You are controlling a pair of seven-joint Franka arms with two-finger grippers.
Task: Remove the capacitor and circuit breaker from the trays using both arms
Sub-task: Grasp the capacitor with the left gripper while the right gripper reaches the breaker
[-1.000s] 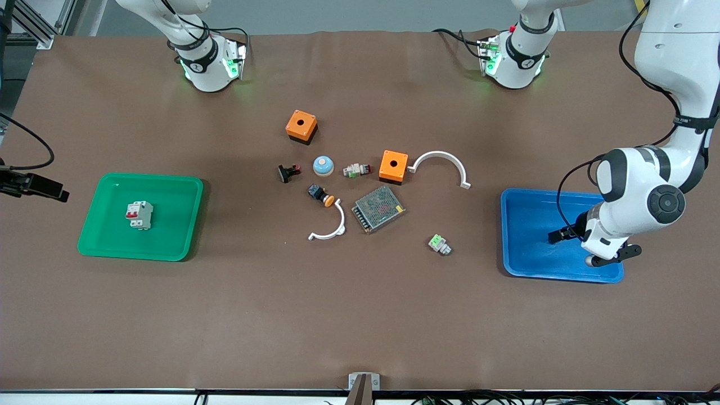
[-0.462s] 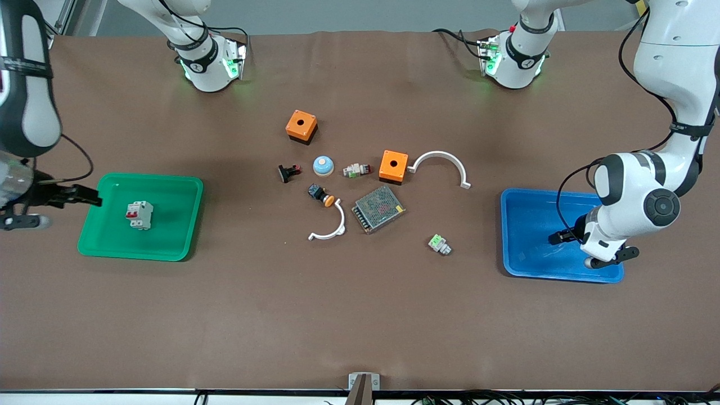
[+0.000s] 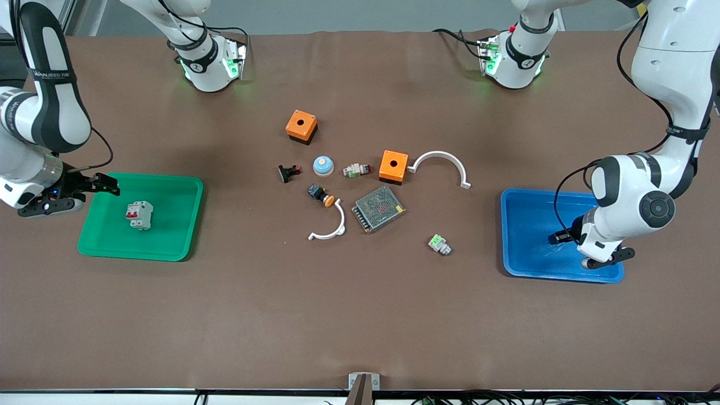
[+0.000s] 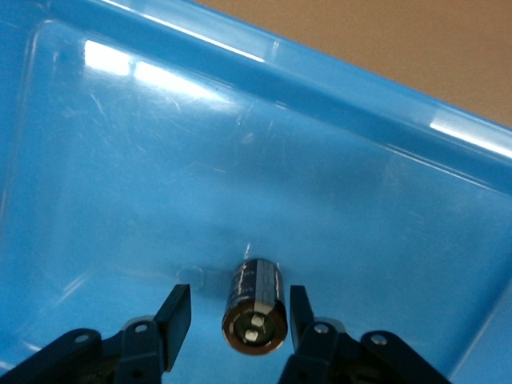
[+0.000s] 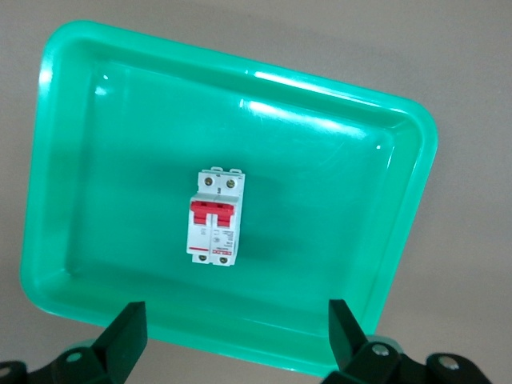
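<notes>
The capacitor (image 4: 254, 290), a stubby dark cylinder with two light marks on its end, lies on the floor of the blue tray (image 4: 240, 144). My left gripper (image 4: 238, 306) is open around it, with a gap at each finger. In the front view this gripper (image 3: 555, 238) is low in the blue tray (image 3: 529, 219) and the capacitor is hidden. The breaker (image 3: 139, 215), white-grey with red levers, lies in the green tray (image 3: 169, 236). My right gripper (image 3: 110, 184) is open and empty over that tray's edge at the right arm's end. The breaker (image 5: 214, 218) lies in the green tray (image 5: 320, 200) ahead of the right gripper (image 5: 236, 320).
Mid-table lie two orange boxes (image 3: 301, 126) (image 3: 393, 165), a blue-domed button (image 3: 323, 165), a black clip with a red tip (image 3: 288, 172), a push-button with an orange cap (image 3: 321, 195), a metal mesh unit (image 3: 378, 208), two white curved pieces (image 3: 441, 165) (image 3: 329, 225) and a small green-faced part (image 3: 439, 244).
My right arm has swung in from the table's end, bringing its gripper to the green tray's edge. My left gripper has barely shifted in the blue tray.
</notes>
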